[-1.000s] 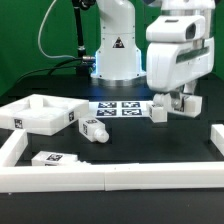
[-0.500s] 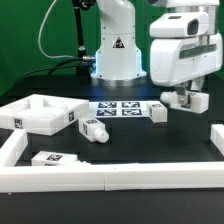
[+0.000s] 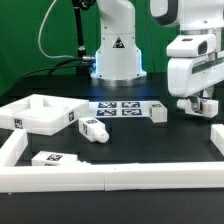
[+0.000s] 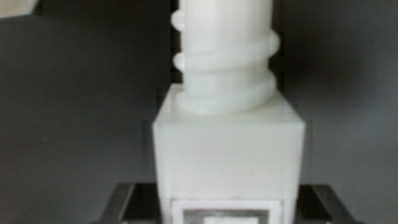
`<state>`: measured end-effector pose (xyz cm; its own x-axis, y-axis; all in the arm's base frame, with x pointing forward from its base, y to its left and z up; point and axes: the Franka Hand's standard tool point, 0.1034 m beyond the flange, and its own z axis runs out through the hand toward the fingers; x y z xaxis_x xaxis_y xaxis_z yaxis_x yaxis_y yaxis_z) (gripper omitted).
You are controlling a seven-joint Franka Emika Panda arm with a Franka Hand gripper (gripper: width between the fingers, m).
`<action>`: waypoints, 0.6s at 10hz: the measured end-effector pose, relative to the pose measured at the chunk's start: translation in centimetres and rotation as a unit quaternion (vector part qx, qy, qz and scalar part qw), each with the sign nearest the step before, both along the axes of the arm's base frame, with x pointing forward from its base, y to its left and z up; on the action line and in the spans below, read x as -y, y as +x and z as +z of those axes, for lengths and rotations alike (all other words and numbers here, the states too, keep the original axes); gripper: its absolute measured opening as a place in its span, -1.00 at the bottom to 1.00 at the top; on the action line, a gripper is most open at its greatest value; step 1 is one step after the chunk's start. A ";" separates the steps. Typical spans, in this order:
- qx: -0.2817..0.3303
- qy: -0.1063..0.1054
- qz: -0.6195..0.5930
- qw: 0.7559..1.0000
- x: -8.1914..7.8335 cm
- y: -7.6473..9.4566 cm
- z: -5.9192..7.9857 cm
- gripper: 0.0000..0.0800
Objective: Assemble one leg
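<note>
My gripper hangs at the exterior view's right, a little above the table. In the wrist view it is shut on a white leg, a square block with a ribbed round end pointing to the top of the picture. In the exterior view that leg is plainly visible between the fingers. The white square tabletop with tags lies at the left. A second leg lies in the middle, a third lies by the marker board, and another lies at the front left.
The marker board lies in front of the robot base. A low white wall runs along the front and up the left side, with a white piece at the right edge below the gripper.
The gripper has moved to the exterior view's right, away from the leg lying by the marker board, and kept its hold on the leg. The loose parts have not moved.
</note>
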<state>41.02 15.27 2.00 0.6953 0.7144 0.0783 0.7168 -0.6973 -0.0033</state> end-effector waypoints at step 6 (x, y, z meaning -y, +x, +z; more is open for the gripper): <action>-0.019 -0.019 0.006 1.000 1.1 1.1 2.1 0.46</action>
<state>42.08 14.16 4.11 0.6883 0.7250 0.0235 0.7253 -0.6884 -0.0042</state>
